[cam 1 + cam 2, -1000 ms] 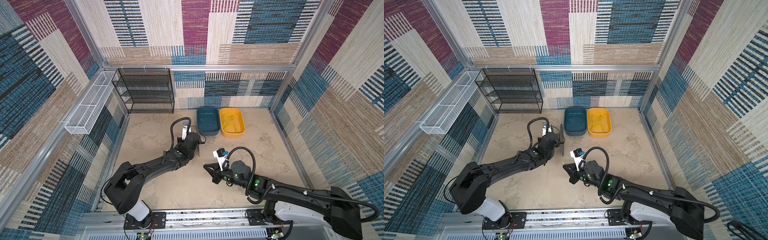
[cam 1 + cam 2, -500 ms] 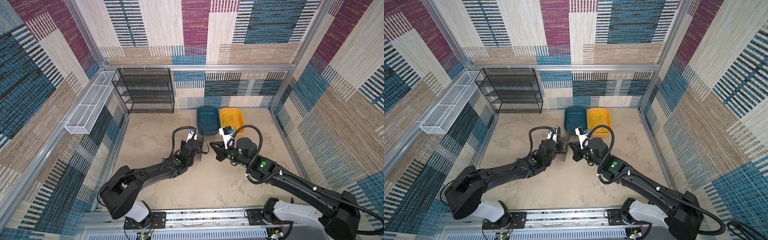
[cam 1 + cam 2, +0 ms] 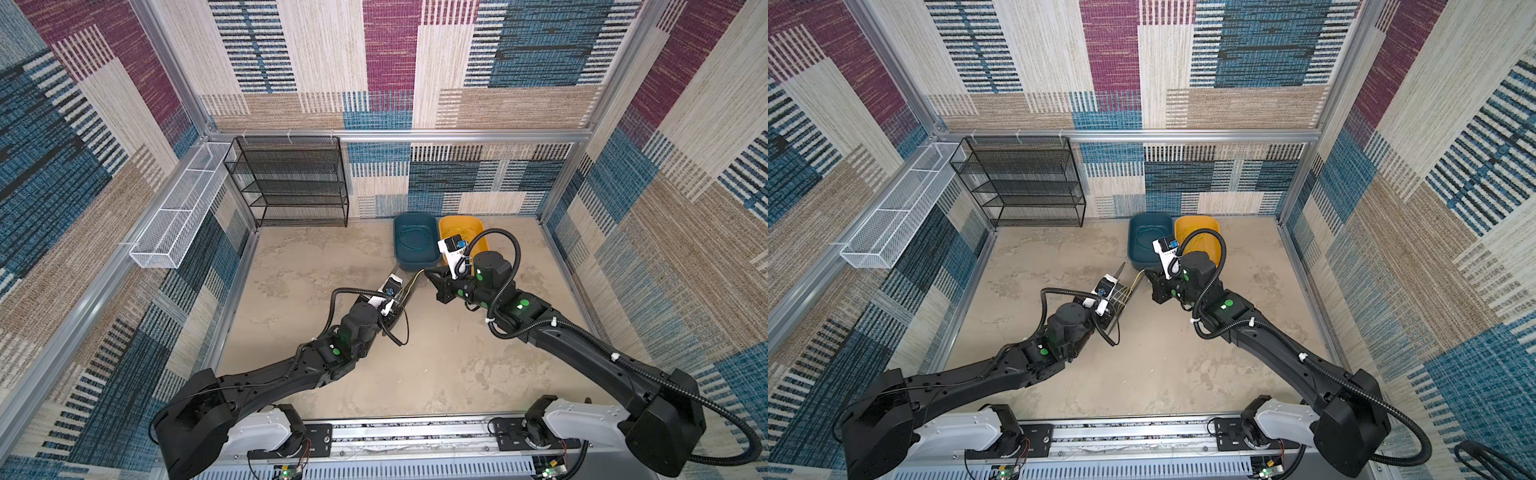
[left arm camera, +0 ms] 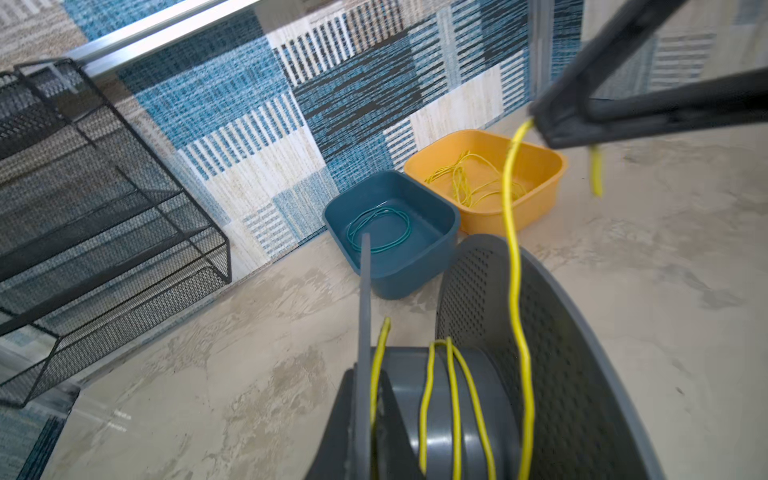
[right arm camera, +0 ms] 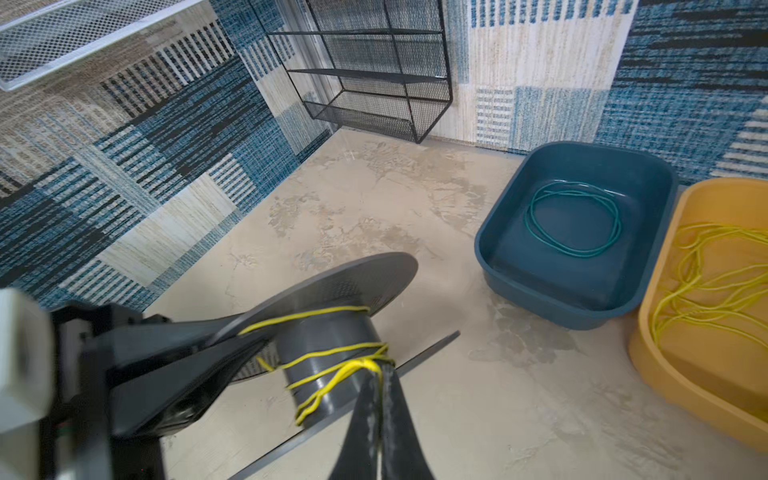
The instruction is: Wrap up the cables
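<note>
Few turns of yellow cable (image 4: 515, 249) sit on the spool (image 5: 332, 332) clamped in the closed left jaws; closed right jaws pinch its tail; more lies unwrapped in the yellow bin (image 4: 482, 224) beyond both.

Right jaws now nearer blue bin (image 3: 417, 261)

yellow cable (image 4: 514, 257) | loosely round grey spool (image 4: 582, 374); spare cables (image 4: 465, 183) | in orange tub (image 4: 534, 208)

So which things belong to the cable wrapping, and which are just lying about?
In the job: cable, spool, left gripper, right gripper, yellow bin of loose cables.
Lying about: rack, basket, blue bin with green coil.
</note>
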